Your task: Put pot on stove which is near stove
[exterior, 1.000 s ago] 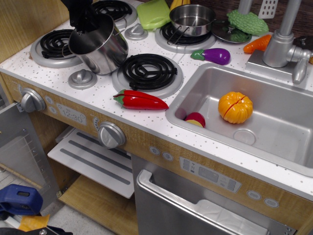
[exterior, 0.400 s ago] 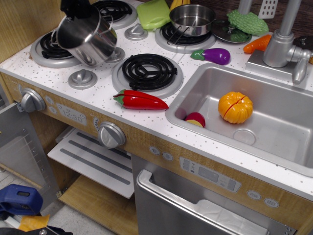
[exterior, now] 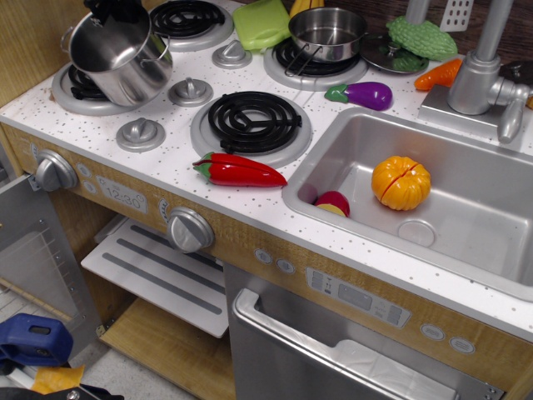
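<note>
I have the pot (exterior: pixel 121 57) tilted over the stove (exterior: pixel 83 90) at ten o'clock, hand (exterior: pixel 115 12) gripping its rim. Placing step: next, level it and lower onto the coil.

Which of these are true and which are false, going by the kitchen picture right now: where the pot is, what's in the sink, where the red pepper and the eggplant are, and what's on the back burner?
1. The pot is tilted over the front left burner. True.
2. The sink holds nothing. False: an orange pumpkin and a small red piece lie in it.
3. The red pepper lies on the counter in front of the middle burner. True.
4. The eggplant sits inside the pan. False: it lies on the counter beside the sink.
5. The pan sits on a back burner. True.
</note>
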Available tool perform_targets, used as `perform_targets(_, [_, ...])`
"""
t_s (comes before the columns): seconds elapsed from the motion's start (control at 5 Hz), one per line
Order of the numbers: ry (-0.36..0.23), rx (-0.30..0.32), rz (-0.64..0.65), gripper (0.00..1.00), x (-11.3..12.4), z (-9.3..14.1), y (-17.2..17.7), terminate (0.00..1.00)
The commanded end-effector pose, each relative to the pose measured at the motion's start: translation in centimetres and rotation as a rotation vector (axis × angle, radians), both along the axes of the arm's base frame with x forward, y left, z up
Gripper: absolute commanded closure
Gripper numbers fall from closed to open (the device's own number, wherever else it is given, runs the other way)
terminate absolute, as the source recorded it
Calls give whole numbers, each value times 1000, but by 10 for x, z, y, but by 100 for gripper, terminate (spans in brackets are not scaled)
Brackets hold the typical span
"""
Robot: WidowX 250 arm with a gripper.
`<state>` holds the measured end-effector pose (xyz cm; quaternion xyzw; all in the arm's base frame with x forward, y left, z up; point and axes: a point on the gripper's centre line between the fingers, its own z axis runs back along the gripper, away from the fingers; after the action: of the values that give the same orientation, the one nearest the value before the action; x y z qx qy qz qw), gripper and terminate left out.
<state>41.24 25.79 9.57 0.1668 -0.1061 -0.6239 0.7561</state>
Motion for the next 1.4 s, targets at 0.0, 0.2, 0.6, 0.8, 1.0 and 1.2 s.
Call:
perform_targets(0.0, [-57,115,-96,100,8,28,6,0])
perform_targets(0.2, [-53,130,-131,100,9,26,10,0])
perform_targets(0.6, [-63,163,-173,100,8,20,20,0])
perform_targets(0.8, [-59,197,-195,100,6,21,27,0])
perform_targets(1.0, [-54,195,-216,100,9,21,36,0])
perform_targets(1.2, [-57,203,-243,100,11,18,44,0])
